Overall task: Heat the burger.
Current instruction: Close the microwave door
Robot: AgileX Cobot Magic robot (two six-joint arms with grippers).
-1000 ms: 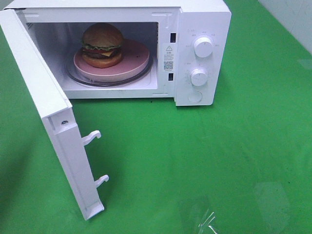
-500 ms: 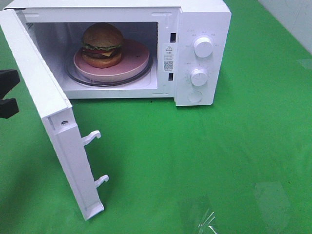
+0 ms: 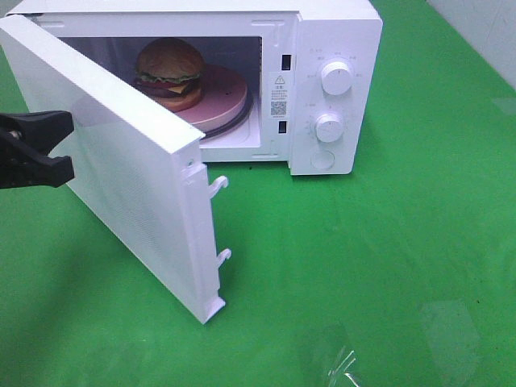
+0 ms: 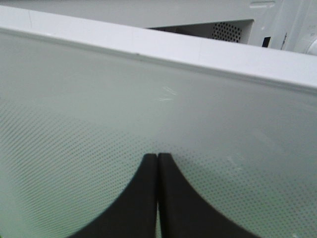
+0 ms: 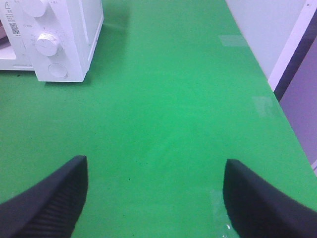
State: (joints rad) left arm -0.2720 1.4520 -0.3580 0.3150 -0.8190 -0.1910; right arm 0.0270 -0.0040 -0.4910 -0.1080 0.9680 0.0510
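The burger (image 3: pixel 169 68) sits on a pink plate (image 3: pixel 226 93) inside the white microwave (image 3: pixel 334 32). The microwave door (image 3: pixel 137 185) stands about half shut and hides part of the plate. My left gripper (image 3: pixel 64 149) is shut, with its tips against the door's outer face. In the left wrist view the shut left gripper (image 4: pixel 157 157) presses on the dotted door panel (image 4: pixel 148 99). My right gripper (image 5: pixel 156 198) is open over bare green cloth, to the right of the microwave (image 5: pixel 64 39). It holds nothing and is out of the exterior high view.
Two knobs (image 3: pixel 335 78) and a round button (image 3: pixel 322 159) sit on the microwave's right panel. Two latch hooks (image 3: pixel 219 184) stick out from the door's free edge. The green cloth (image 3: pixel 387 258) covers the table. A pale wall (image 5: pixel 262 34) borders the right side.
The door has swung from wide open to about half shut. My left gripper came in from the left and now rests against the door's outer face.
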